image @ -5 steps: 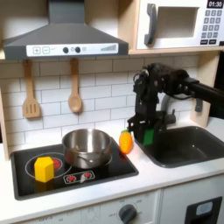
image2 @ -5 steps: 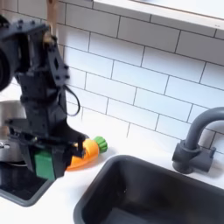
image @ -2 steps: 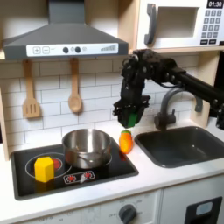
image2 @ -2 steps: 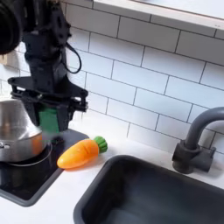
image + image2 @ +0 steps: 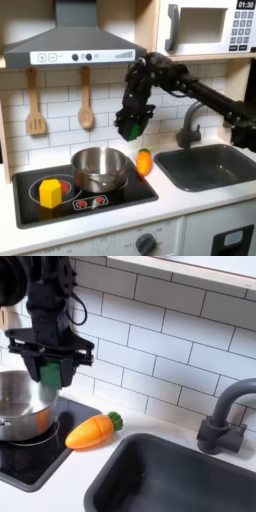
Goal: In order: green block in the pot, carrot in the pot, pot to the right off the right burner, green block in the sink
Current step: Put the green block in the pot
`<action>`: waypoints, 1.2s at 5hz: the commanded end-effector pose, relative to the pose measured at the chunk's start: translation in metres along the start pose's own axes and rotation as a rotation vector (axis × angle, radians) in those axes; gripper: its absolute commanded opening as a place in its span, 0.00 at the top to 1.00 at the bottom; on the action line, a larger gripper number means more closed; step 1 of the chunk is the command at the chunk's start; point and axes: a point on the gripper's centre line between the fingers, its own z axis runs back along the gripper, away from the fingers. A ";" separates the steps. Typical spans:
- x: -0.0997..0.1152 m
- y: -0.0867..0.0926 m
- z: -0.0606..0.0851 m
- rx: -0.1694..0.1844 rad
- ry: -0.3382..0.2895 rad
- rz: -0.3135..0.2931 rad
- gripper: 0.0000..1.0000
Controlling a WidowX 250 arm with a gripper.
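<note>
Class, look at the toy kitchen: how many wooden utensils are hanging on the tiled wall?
2. A slotted spatula hangs at the first exterior view's left, under the range hood; a wooden spoon hangs just to its right. Any others behind the robot arm would be hidden.

Pot [image 5: 18,406] cut by second exterior view's left edge. Green block [image 5: 50,375] mostly hidden between gripper [image 5: 51,378] fingers. Faucet [image 5: 228,416] clipped at second exterior view's right edge.
</note>
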 end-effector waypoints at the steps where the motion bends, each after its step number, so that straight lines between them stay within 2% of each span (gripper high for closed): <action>1: 0.009 0.020 -0.014 0.084 0.002 0.070 1.00; 2: 0.005 0.026 -0.027 0.124 0.036 0.087 1.00; 3: 0.008 0.027 -0.031 0.129 0.024 0.109 1.00; 4: 0.009 0.022 -0.034 0.143 0.026 0.099 1.00; 6: 0.004 0.033 -0.033 0.203 0.059 0.142 1.00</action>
